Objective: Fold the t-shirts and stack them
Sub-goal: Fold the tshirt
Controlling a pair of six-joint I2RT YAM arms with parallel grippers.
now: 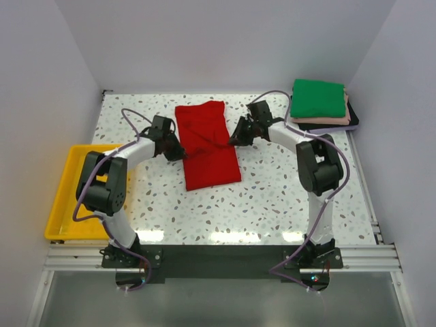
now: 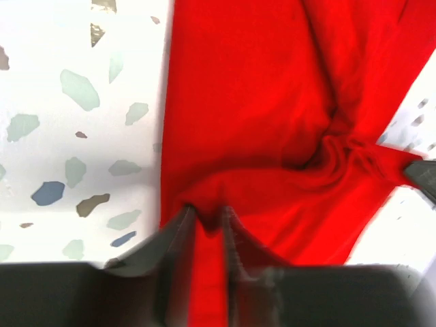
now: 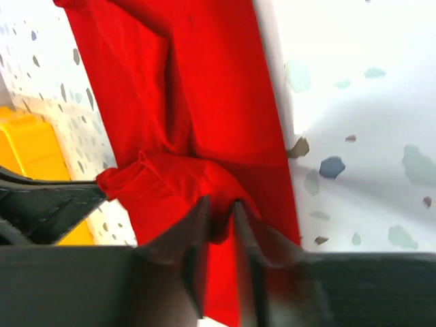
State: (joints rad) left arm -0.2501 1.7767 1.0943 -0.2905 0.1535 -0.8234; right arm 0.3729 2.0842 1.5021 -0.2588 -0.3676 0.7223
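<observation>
A bright red t-shirt (image 1: 208, 146) lies as a long narrow strip in the middle of the table. My left gripper (image 1: 178, 152) is at its left edge and my right gripper (image 1: 234, 139) at its right edge, facing each other across the cloth. In the left wrist view the left gripper (image 2: 208, 212) pinches a raised fold of red t-shirt (image 2: 259, 102) between nearly closed fingers. The right gripper (image 3: 219, 204) likewise holds a bunched fold of the red t-shirt (image 3: 204, 82). A stack of folded t-shirts stands at the back right, with a green one (image 1: 318, 97) on top.
Under the green shirt, pale pink (image 1: 345, 120) and dark (image 1: 353, 122) layers show at the stack's edge. A yellow tray (image 1: 65, 197) sits at the table's left edge, beside the left arm. White walls close in the table on both sides and at the back.
</observation>
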